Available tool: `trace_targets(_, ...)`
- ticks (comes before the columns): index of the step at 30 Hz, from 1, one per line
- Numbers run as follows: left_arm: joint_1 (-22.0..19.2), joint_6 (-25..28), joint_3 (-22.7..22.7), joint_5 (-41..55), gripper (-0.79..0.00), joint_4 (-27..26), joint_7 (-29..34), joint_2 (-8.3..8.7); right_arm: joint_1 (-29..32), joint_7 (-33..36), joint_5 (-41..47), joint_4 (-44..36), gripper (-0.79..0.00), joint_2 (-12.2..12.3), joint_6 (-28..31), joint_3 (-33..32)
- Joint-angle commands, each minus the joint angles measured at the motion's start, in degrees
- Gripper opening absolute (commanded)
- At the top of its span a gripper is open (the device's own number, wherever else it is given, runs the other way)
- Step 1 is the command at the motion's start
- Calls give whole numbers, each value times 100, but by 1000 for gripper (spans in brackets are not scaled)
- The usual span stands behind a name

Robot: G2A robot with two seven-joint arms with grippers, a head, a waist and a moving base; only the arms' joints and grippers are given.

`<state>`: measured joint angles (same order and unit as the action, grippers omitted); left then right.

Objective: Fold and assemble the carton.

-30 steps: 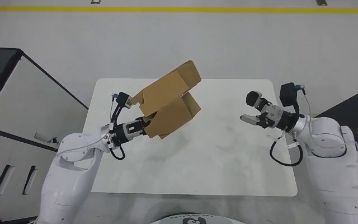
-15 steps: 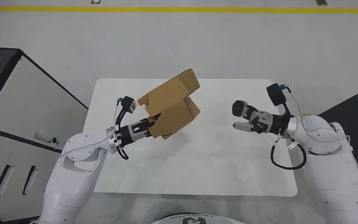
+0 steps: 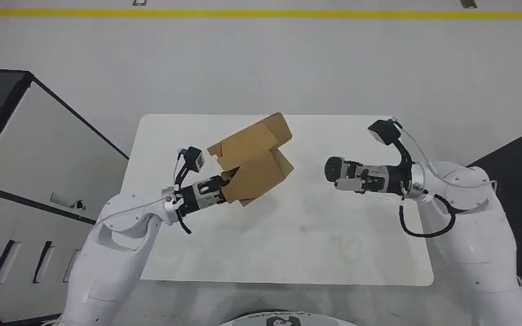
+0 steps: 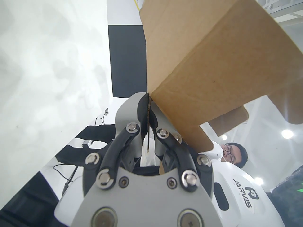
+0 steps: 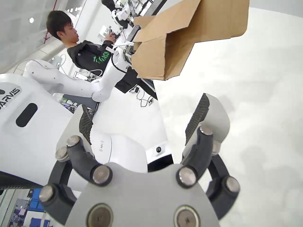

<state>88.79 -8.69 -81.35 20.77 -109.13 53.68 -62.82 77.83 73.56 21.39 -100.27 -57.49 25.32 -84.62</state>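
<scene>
The left claw (image 4: 147, 109) was clenched on a thin edge panel of the brown, partly opened cardboard carton (image 3: 253, 159). The carton stood out beyond the claw's fingertips, tilted in the air above the white worktop (image 3: 326, 244). The right claw (image 5: 144, 109) was released, jaws spread wide and holding nothing. The carton lay straight ahead of it, well apart.

The carton (image 4: 213, 60) is cut off at the left wrist view's edge.
</scene>
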Motion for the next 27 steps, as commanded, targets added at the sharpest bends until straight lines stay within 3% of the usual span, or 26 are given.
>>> trace_targets(1, 8, -117, 62, 33, -785, 7, -32, 1, -64, 75, 163, 20, 0, 6, -172, 57)
trace_targets(7, -52, -295, 158, 194, -785, 21, -174, 0, -475, 255, 672, 275, 0, -15, -662, 382)
trace_targets(16, -61, -329, 246, 124, -785, -25, -315, 2, -467, 30, 738, 214, 0, -25, -683, 431)
trace_targets(27, -195, -526, 380, 523, -785, -54, -280, 6, -1096, 52, 954, 722, 0, -108, -574, 980)
